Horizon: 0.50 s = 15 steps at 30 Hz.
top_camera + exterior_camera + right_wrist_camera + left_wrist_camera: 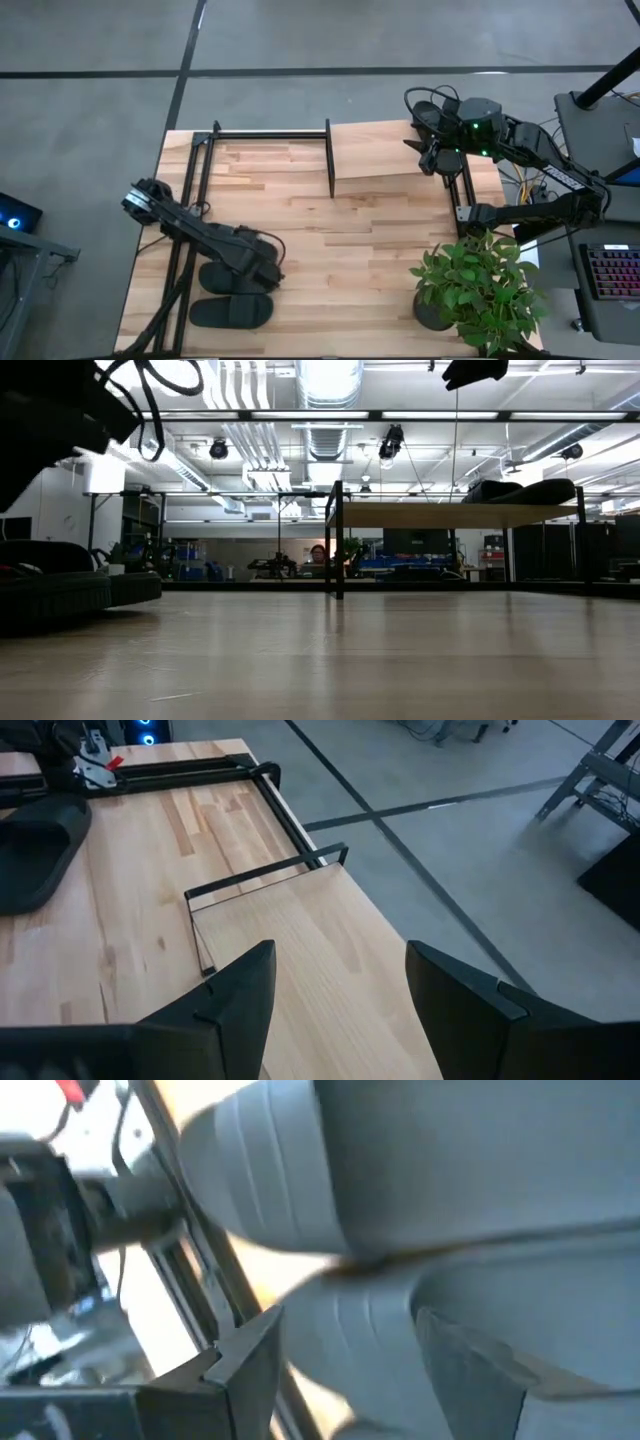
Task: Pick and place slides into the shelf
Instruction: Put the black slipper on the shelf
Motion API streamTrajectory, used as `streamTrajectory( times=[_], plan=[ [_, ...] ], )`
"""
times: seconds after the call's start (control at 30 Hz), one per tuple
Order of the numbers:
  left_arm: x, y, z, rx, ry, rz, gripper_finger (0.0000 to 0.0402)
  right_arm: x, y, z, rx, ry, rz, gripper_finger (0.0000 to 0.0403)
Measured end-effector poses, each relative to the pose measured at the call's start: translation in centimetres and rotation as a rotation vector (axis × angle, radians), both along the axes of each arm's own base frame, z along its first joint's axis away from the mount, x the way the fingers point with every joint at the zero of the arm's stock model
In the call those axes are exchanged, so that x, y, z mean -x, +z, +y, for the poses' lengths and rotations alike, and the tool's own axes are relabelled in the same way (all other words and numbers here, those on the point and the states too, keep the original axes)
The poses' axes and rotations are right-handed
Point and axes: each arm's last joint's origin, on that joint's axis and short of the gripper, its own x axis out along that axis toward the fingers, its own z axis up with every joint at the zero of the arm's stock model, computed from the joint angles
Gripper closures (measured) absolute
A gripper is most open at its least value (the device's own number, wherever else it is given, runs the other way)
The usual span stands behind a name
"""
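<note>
Left claw (262, 272): mine, wide, low over 2 slides (232, 312) far from the shelf (385, 150).
Right claw (432, 152): mine, wide, empty, above the shelf's end.

The left arm reaches from the desk's left edge toward the near side, its dark two-finger left gripper (262, 268) held low, fingers (240, 1370) spread apart. The right arm folds back at the far right corner, its dark two-finger right gripper (432, 152) raised high. Its fingers (235, 990) stand wide apart with nothing between them.
</note>
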Motion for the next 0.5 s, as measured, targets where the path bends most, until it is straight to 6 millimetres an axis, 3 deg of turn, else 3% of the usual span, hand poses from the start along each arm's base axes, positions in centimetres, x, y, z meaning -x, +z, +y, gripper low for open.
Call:
streamTrajectory(
  times=[0.17, 0.5],
  plan=[
    [-0.4, 0.2, 1.4, -0.096, 0.054, -0.062, 0.0189, 0.0, 0.0, 0.0, 0.0, 0.0, 0.0, 0.0188],
    [0.4, -1.9, 3.1, -0.155, 0.084, 0.021, 0.0189, 0.0, 0.0, 0.0, 0.003, 0.002, 0.002, 0.0188]
  ],
)
